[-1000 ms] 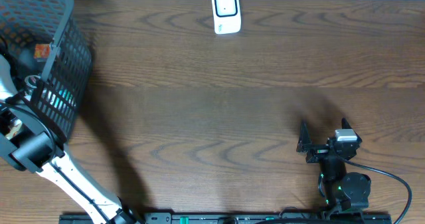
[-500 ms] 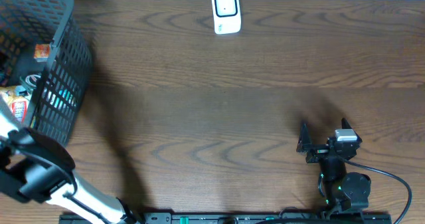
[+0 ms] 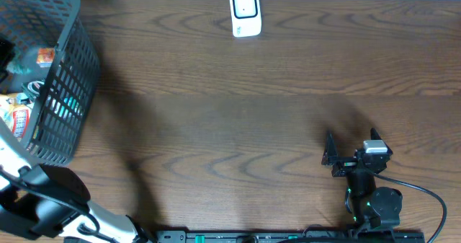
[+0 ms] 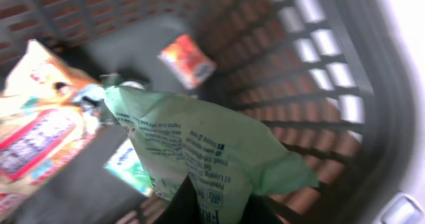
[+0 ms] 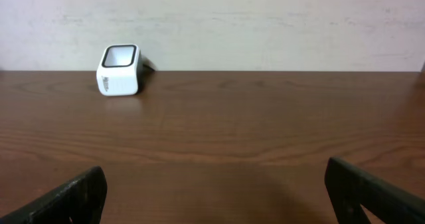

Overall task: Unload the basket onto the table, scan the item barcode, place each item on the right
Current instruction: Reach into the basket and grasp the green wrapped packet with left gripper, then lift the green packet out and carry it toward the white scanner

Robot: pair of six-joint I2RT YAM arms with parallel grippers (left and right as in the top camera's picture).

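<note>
My left gripper (image 4: 212, 207) is pinched shut on the edge of the green pouch (image 4: 199, 144), held above the basket (image 4: 312, 71); it looks light, limp and slick, so I judge a firm seam-edge grip best, while my right gripper (image 5: 216, 187) stands open.

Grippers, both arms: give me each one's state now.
Left gripper: shut on the green packet.
Right gripper: open, holding nothing.

The packet (image 4: 219, 151) is pale green, the basket (image 3: 68, 91) grey, the scanner (image 3: 245, 12) white
</note>
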